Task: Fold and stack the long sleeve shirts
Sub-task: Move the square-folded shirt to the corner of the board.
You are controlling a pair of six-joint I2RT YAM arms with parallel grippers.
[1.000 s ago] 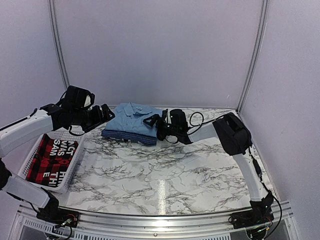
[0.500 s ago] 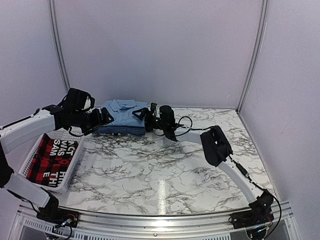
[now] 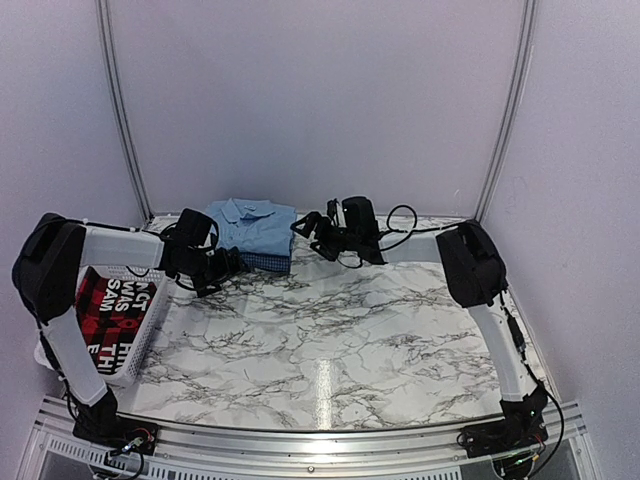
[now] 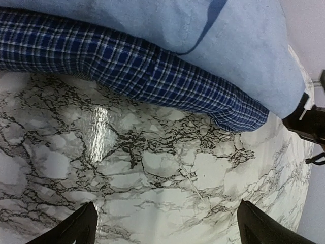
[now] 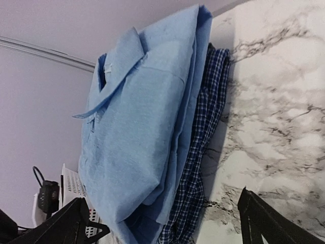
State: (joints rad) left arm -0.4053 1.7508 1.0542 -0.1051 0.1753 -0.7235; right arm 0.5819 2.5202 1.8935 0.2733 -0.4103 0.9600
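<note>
The two long sleeve shirts lie folded in one stack at the back left of the table. The light blue shirt [image 3: 252,222] [image 4: 228,40] [image 5: 137,127] is on top, collar toward the back wall. The dark blue check shirt [image 3: 266,262] [image 4: 127,61] [image 5: 205,147] is under it, its edge showing at the front. My left gripper [image 3: 226,266] [image 4: 167,226] is open low over bare marble, just in front of the stack. My right gripper [image 3: 310,230] [image 5: 162,223] is open at the stack's right side, apart from it, holding nothing.
A white basket [image 3: 138,338] [image 5: 71,188] stands at the left edge with a red-and-black garment [image 3: 105,305] in it. The marble table [image 3: 340,330] stretches out in front of the stack. The booth's back wall rises close behind the shirts.
The stack has slid a little toward the back left. My left gripper dropped from the stack's left side to the table in front of it. My right gripper has drawn back off the stack.
</note>
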